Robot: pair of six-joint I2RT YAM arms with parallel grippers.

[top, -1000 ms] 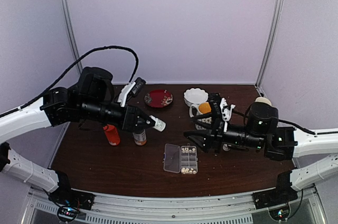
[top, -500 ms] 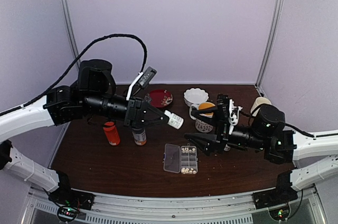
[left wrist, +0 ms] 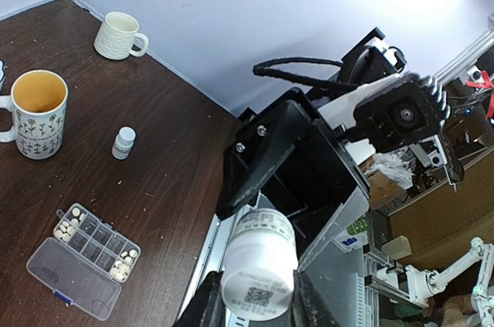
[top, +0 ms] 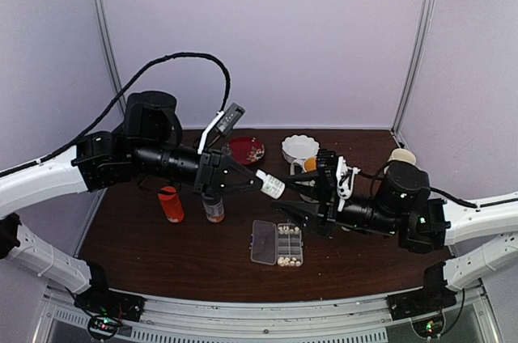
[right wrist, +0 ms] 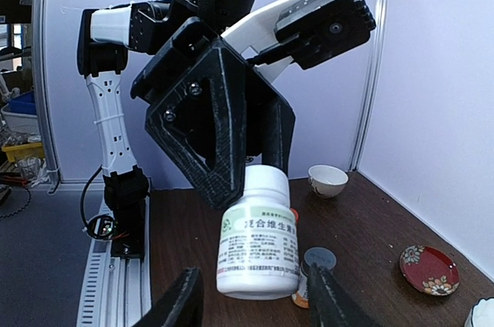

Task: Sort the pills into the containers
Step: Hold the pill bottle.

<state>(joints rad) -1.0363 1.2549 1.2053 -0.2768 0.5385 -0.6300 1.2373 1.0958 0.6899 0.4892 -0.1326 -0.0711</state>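
L end effector [top: 261, 180] is closed on a white pill bottle [top: 272, 185], fingers pinching it from both sides. In the L wrist view the bottle [left wrist: 258, 265] fills the gap between the fingers [left wrist: 207, 308]. It's held up in the air, tilted, above the counter [top: 162, 254], beyond the far end of the pill box.

R end effector [top: 296, 215] faces it from the other side, jaws part-open. In the R wrist view its fingers [right wrist: 181, 300] stand either side of the bottle's [right wrist: 257, 238] lower end w/ a thin gap each side. Can't see contact, nothing gripped.

Clear pill box [top: 264, 243] sits flat on the counter between the two arms, near the front edge, lid open and lying flat to the L. Pills [top: 285, 230] show as pale specks in the cells at both ends of the box. The L wrist view shows the box [left wrist: 54, 273] and pills [left wrist: 68, 225] the same way.

Also on the counter: orange bottle [top: 171, 204] and a brown, grey-capped bottle [top: 214, 208] upright under the L arm, red plate [top: 244, 150], white bowl [top: 299, 147] and a flower-print mug [left wrist: 36, 111] toward the back.
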